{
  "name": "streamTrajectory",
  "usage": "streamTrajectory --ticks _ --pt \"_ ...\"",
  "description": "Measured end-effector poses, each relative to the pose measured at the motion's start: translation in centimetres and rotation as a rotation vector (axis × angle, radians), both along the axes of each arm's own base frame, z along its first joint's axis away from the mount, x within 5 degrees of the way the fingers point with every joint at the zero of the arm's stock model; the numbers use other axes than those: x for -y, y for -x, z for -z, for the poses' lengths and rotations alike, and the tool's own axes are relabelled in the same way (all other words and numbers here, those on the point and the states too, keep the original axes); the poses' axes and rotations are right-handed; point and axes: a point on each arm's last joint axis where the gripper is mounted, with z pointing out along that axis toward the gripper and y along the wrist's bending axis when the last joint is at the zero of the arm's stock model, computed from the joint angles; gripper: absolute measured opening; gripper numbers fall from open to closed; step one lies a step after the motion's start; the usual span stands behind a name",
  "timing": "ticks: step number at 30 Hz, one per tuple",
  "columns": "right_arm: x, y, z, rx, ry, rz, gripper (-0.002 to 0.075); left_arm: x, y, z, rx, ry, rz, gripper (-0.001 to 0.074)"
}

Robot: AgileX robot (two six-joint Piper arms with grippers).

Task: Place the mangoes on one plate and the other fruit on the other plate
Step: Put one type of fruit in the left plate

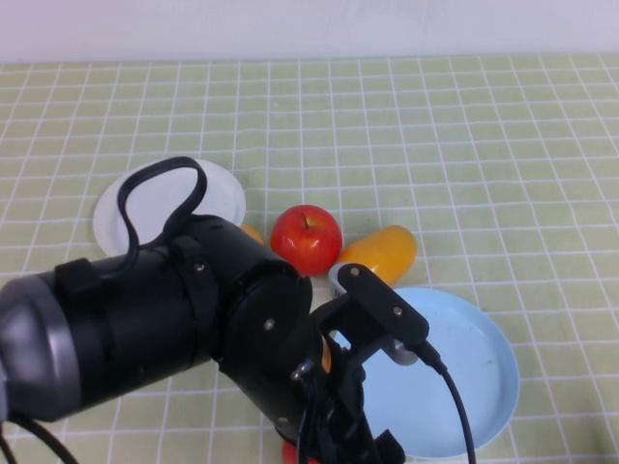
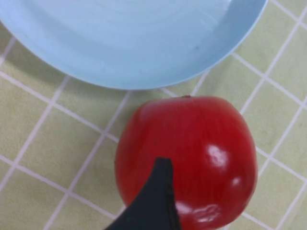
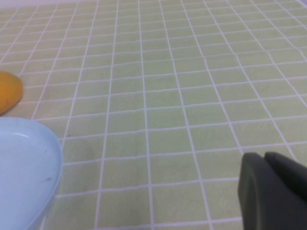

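Note:
One red apple (image 2: 192,153) lies on the cloth just outside the rim of the light blue plate (image 2: 129,38). My left gripper (image 2: 242,187) hangs over it, open; one black finger (image 2: 153,206) shows in front of the apple. In the high view only a red sliver of this apple (image 1: 290,452) peeks out under the left arm (image 1: 193,309). The second apple (image 1: 306,239) sits mid-table, with one mango (image 1: 382,253) to its right and another mango (image 1: 251,233) mostly hidden behind the arm. The blue plate (image 1: 464,377) and the white plate (image 1: 169,198) hold nothing. My right gripper (image 3: 263,155) is shut over bare cloth.
A green checked cloth (image 1: 435,145) covers the whole table. The bulky left arm blocks the near left part of the high view. The right wrist view shows the blue plate's rim (image 3: 53,158) and a mango's tip (image 3: 8,91).

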Motion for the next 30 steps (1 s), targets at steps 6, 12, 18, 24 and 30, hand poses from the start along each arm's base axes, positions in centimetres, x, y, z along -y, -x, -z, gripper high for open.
streamTrajectory --ticks 6,12,18,24,30 --pt "0.0 0.0 0.0 0.0 0.0 0.0 -0.0017 0.0 -0.3 0.5 0.012 -0.027 0.01 0.0668" --pt "0.0 0.0 0.0 0.0 0.0 0.0 -0.0017 0.1 -0.7 1.4 0.03 -0.073 0.025 0.0668" --pt "0.0 0.0 0.0 0.0 0.0 0.0 -0.0017 0.1 -0.8 3.0 0.016 -0.102 0.025 0.0668" --pt "0.0 0.0 0.0 0.0 0.0 0.0 -0.0017 0.3 -0.9 3.3 0.023 -0.093 0.02 0.0668" --pt "0.0 0.0 0.0 0.0 0.0 0.0 -0.0017 0.4 -1.0 3.3 0.03 -0.082 0.014 0.0637"
